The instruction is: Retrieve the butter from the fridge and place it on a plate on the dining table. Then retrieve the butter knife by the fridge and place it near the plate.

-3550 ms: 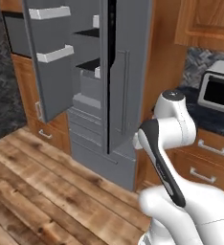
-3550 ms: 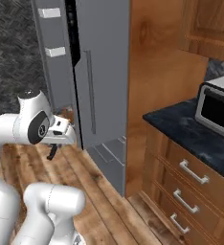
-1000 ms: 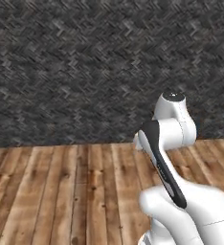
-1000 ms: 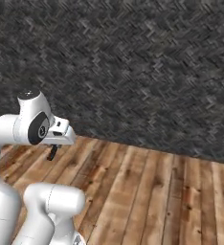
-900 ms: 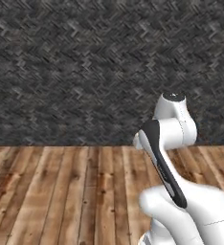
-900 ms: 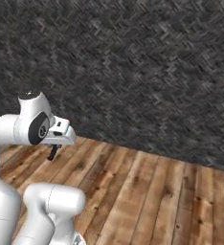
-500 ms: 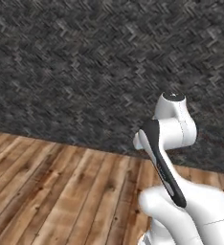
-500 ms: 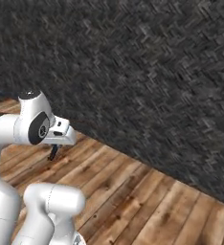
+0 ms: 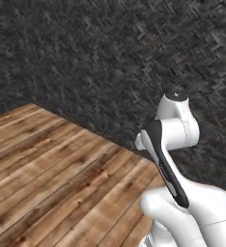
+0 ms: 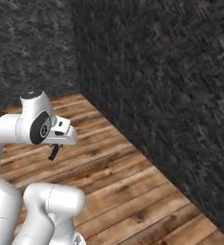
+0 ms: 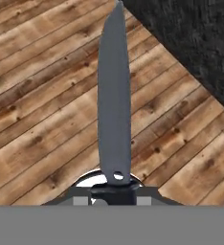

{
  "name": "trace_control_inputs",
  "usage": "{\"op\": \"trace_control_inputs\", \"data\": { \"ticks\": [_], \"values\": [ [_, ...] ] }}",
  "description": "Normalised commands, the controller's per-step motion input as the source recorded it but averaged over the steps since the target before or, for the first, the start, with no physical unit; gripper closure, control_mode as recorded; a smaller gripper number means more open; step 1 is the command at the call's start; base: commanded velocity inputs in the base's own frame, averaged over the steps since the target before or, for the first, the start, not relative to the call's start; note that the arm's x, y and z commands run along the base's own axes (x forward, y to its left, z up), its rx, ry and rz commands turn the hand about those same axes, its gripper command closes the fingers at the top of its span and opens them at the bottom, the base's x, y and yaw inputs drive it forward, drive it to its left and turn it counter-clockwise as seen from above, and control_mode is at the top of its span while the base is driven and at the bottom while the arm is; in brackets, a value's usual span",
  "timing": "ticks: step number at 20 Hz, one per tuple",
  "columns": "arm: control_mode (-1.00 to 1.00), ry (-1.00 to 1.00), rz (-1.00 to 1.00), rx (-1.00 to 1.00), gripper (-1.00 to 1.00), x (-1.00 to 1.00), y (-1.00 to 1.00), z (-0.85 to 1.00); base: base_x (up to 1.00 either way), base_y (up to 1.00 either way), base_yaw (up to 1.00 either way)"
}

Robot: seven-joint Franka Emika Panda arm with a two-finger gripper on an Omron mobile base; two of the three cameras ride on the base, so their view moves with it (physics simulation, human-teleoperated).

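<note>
Gripper (image 11: 115,191) closed on butter knife (image 11: 114,100), gripped at handle end, blade pointing to 12 o'clock over wooden floor (image 11: 42,95). Knife retrieved, so likely late stage (butter step unverifiable here). Left: reach dining table, set knife near plate.

The base has turned, so both base views have swung away from the open fridge and the wooden cabinets. They now face a dark stone wall (image 9: 110,58) and the wooden floor (image 9: 52,169). In the right base view a wall corner (image 10: 74,52) has come in.
</note>
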Motion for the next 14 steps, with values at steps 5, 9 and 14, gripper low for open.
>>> {"op": "trace_control_inputs", "data": {
  "ticks": [5,9,14],
  "values": [
    [1.0,0.0,0.0,0.0,1.0,0.0,0.0,0.0,0.7,0.0,0.7],
    [1.0,0.0,0.0,0.0,1.0,0.0,0.0,0.0,0.8,0.0,0.68],
    [1.0,0.0,0.0,0.0,1.0,0.0,0.0,0.0,0.83,-0.01,0.66]
  ]
}}
